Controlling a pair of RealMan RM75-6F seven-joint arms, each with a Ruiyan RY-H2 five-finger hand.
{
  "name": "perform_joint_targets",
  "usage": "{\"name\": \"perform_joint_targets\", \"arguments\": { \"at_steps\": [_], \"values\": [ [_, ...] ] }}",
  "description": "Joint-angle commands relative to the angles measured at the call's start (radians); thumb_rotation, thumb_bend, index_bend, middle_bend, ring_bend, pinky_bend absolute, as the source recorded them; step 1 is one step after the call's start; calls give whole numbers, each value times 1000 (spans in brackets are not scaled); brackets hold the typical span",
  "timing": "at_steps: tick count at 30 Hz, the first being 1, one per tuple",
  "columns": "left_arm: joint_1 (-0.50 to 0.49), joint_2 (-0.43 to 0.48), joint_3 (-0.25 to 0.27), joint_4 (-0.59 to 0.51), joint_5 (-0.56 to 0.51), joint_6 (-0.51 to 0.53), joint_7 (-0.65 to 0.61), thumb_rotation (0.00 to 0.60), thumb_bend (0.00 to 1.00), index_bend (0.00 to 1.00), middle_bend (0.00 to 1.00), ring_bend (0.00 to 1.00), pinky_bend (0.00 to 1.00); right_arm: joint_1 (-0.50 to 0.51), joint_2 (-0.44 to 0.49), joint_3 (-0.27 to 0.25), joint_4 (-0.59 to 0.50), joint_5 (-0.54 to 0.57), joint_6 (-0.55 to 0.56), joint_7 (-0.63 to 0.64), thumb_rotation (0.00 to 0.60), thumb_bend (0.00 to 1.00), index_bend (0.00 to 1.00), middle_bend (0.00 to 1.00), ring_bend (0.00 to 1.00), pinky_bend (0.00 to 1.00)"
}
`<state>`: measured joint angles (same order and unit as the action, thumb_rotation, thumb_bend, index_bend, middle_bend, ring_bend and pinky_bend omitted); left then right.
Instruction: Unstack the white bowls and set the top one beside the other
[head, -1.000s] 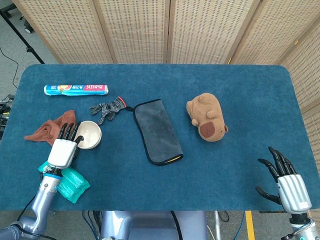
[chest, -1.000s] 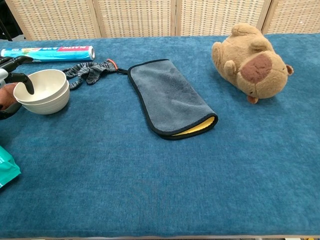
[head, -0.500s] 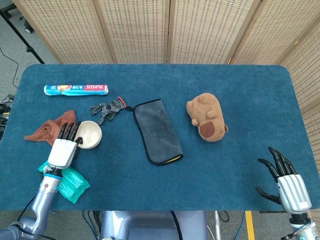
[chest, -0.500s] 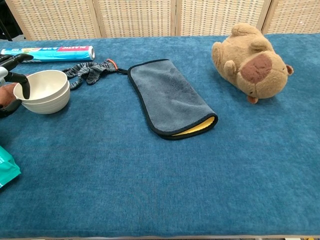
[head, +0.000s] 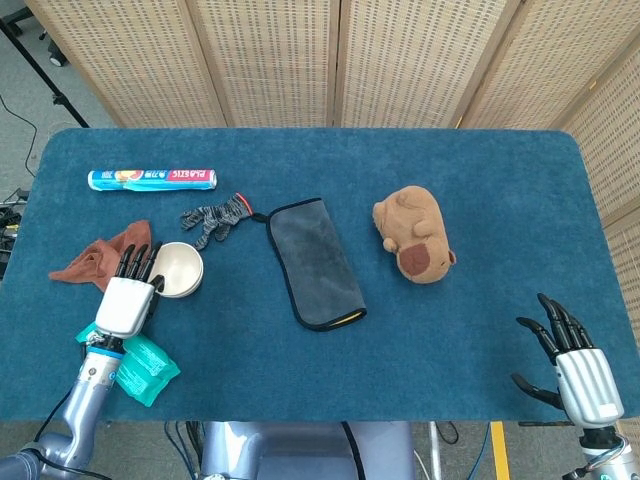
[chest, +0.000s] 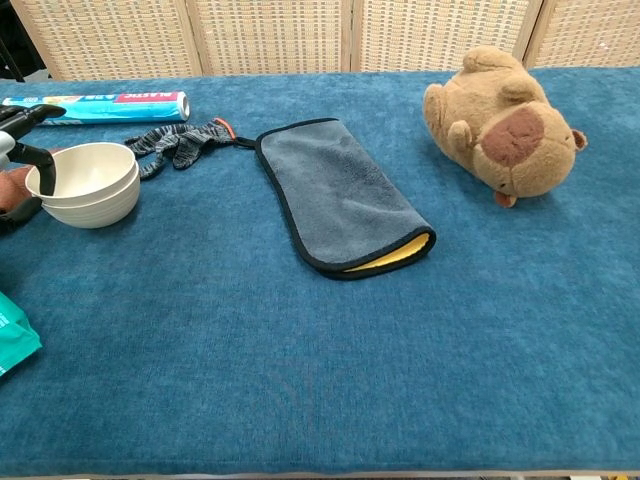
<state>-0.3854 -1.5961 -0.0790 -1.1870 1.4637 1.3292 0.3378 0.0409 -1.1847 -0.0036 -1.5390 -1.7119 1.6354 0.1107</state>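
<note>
Nearest the robot, the right robot hand (head: 572, 358) hangs off the front corner of the blue surface (head: 470, 340), fingers spread and holding nothing, parked well clear, I would judge, because the work is all on the other side. Over there a teal packet (head: 140, 367) lies by the front edge under the left forearm, and just beyond it the left robot hand (head: 130, 290) has closed in on the white bowls (chest: 88, 183). From the chest view one dark fingertip hooks over the near rim of the top bowl (chest: 82, 168) into its hollow while other fingers sit outside the wall, so it looks to be pinching that rim, though the hand is mostly cut off at the frame edge and I can't be sure how firm the hold is. That grip makes sense as the way to peel the upper bowl out of the lower one (chest: 100, 208). The bowls are still nested at the left side of the surface, plain cream-white, the top one riding a little high and slightly tilted, its rim clearly above the other's. A rust-brown cloth (head: 92, 258) lies just behind the hand. Further back are a grey knitted glove (head: 215, 219), a folded grey towel (head: 312, 262) with a yellow lining showing, and a brown plush toy (head: 414, 236); farthest off, a roll of plastic wrap (head: 152, 179) rests near the back left.
</note>
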Motion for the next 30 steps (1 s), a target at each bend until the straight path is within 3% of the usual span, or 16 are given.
{"name": "perform_joint_targets", "arguments": {
  "at_steps": [1,30],
  "values": [
    [-1,0,-1,3,3,4,3,600,475,683,0,0,54,0,0,0,0,0,0,0,600,156,217,0,0,152],
    [-15,8,-24,10,75,108,38,600,476,706,12,0,54,-2,3,2,1,2,4,8,600,156,217,0,0,152]
  ]
}}
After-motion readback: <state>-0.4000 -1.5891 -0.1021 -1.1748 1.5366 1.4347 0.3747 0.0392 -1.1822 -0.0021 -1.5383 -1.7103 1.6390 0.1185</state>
